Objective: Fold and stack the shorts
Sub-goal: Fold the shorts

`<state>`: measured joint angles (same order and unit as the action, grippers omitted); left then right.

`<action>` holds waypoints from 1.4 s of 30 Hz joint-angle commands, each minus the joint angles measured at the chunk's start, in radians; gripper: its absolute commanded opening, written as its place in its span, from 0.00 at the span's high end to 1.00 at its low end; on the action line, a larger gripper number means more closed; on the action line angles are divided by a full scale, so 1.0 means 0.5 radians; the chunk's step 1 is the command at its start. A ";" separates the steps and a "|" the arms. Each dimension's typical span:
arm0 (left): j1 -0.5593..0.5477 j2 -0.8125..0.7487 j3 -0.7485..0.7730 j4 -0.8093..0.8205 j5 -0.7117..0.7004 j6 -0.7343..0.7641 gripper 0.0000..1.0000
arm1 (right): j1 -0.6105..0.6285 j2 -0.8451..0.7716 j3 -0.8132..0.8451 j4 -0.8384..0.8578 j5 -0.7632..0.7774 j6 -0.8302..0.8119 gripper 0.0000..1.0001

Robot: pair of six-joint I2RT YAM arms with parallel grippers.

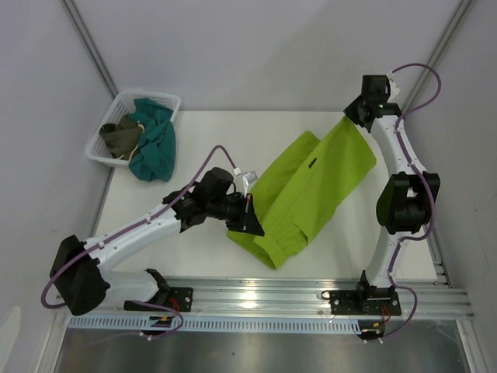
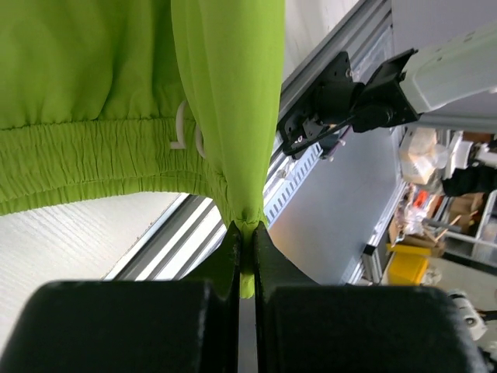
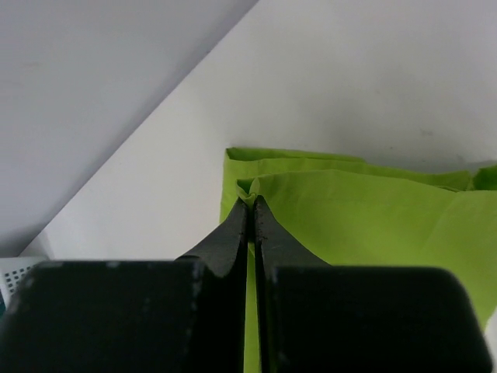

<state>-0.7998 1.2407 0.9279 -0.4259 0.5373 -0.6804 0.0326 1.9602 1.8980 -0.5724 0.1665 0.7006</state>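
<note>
The lime-green shorts (image 1: 307,190) are stretched diagonally across the white table (image 1: 202,140), from near centre to the far right. A small black logo mark (image 1: 312,163) shows on top. My left gripper (image 1: 250,217) is shut on the waistband end; in the left wrist view the elastic waistband (image 2: 101,151) and white drawstring (image 2: 180,132) hang above the pinched fabric (image 2: 247,225). My right gripper (image 1: 351,116) is shut on a leg hem corner at the far right; in the right wrist view the fabric corner (image 3: 250,190) sits between the fingertips.
A white basket (image 1: 163,99) at the far left corner holds a teal garment (image 1: 155,140) that spills over its rim and an olive-brown garment (image 1: 120,136). A metal rail (image 1: 311,299) runs along the near table edge. Grey walls enclose the table.
</note>
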 commanded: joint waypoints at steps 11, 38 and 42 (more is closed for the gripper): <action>0.280 0.034 -0.067 -0.019 0.266 -0.032 1.00 | 0.088 0.267 -0.010 0.642 -0.032 0.167 1.00; -0.471 0.706 0.944 -0.452 0.039 0.385 1.00 | -1.221 -1.079 -1.348 0.666 -0.649 0.062 1.00; -0.572 0.819 1.071 -0.446 0.097 0.385 1.00 | -1.329 -1.147 -1.317 0.605 -0.640 0.044 1.00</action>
<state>-1.0512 1.6329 1.3922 -0.6064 0.5262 -0.5102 -0.6102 1.4216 1.2232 -0.2943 -0.1509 0.7498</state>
